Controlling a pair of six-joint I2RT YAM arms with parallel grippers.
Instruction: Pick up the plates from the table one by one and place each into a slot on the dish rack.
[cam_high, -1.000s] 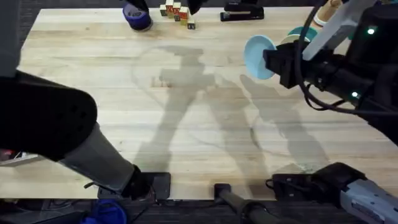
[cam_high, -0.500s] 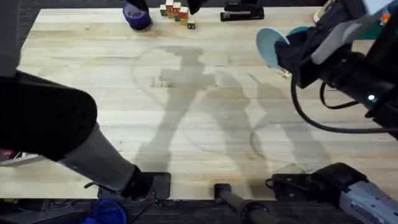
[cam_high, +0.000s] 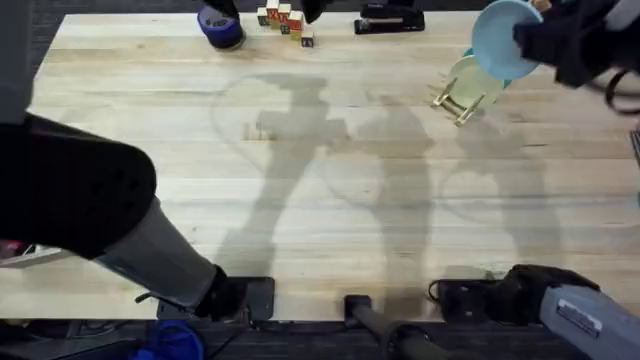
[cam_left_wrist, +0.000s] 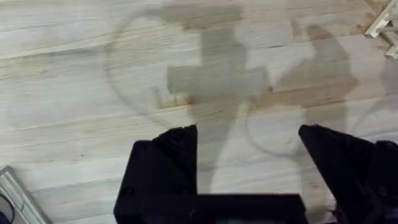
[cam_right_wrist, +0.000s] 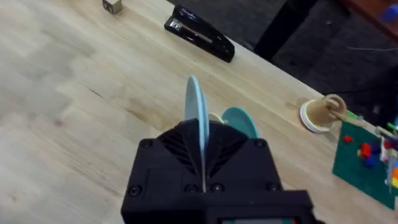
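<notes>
My right gripper is shut on a light blue plate, held on edge in the air above the dish rack at the table's back right. A cream plate stands in the rack. In the right wrist view the light blue plate sits edge-on between my right gripper's jaws, with a teal plate and the cream plate below it. My left gripper hangs open over bare wood, holding nothing. A corner of the rack shows far off.
A dark blue tape roll, wooden block toys and a black stapler lie along the back edge. A tan roll and a green board with small bricks sit beyond the rack. My left arm looms at the left.
My right arm has lifted the light blue plate and carried it back and to the right, from beside the rack to above it. The left arm has stayed still.
</notes>
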